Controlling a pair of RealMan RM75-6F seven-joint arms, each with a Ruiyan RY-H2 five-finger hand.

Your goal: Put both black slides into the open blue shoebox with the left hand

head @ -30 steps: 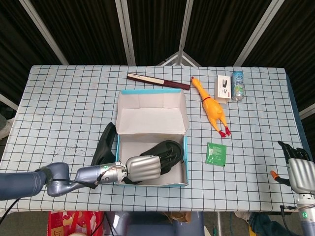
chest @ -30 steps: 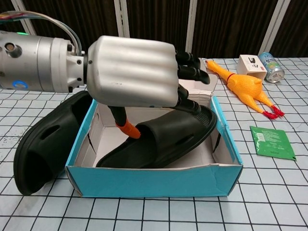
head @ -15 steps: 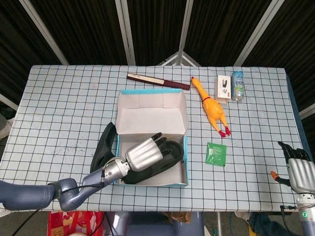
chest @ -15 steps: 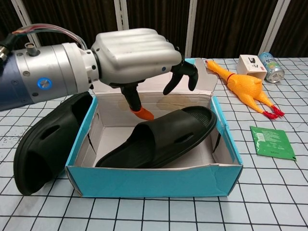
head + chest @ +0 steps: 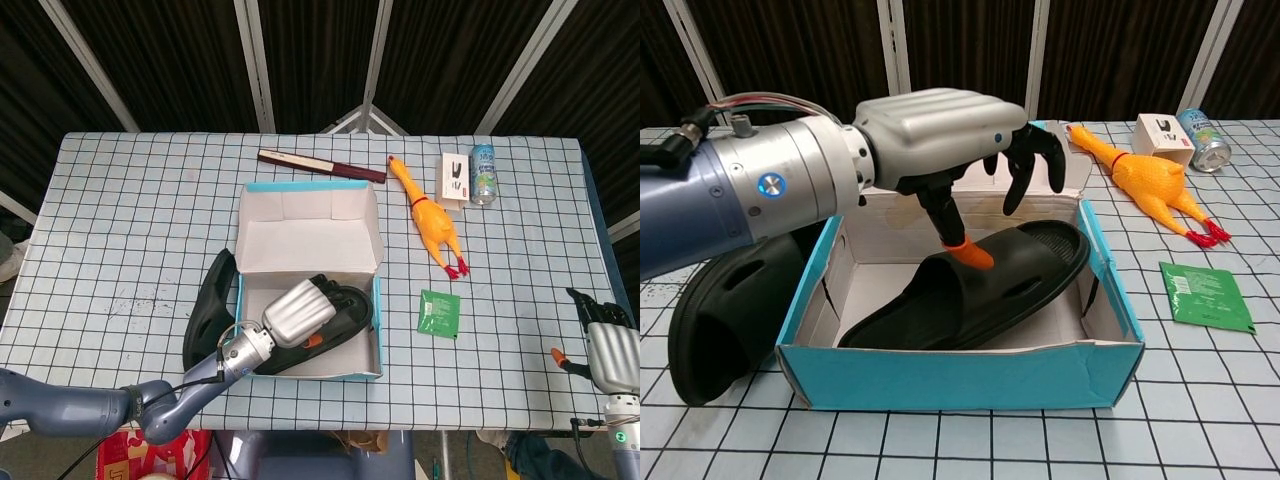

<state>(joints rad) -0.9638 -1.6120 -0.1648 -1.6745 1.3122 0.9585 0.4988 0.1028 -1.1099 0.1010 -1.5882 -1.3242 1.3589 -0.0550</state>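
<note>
Here we see the left hand (image 5: pixel 940 140) hanging over the open blue shoebox (image 5: pixel 960 375), its silver back turned up and its dark fingers (image 5: pixel 1025 170) curled downward but apart, holding nothing. The orange-tipped thumb points down at the slide in the box (image 5: pixel 980 290) and seems to touch or nearly touch its upper strap; we cannot tell which. The other fingers hover above that slide, clear of it. The forearm reaches in from the left, passing above the second slide (image 5: pixel 725 320).

From the head view we make out the layout: the left hand (image 5: pixel 298 310) sits over the lower half of the shoebox (image 5: pixel 310 372), whose lid stands open behind it, and the second slide (image 5: pixel 208 300) leans against the outside of the box's left wall on the checkered desk (image 5: pixel 120 220). The first slide (image 5: pixel 350 305) lies inside, mostly hidden by the hand. Only this view shows the right hand (image 5: pixel 605 345), low at the desk's right edge and well apart from everything; whether its fingers are open or closed we cannot tell.

The chest view alone shows the slide in the box lying tilted, its toe raised toward the right wall.
</note>
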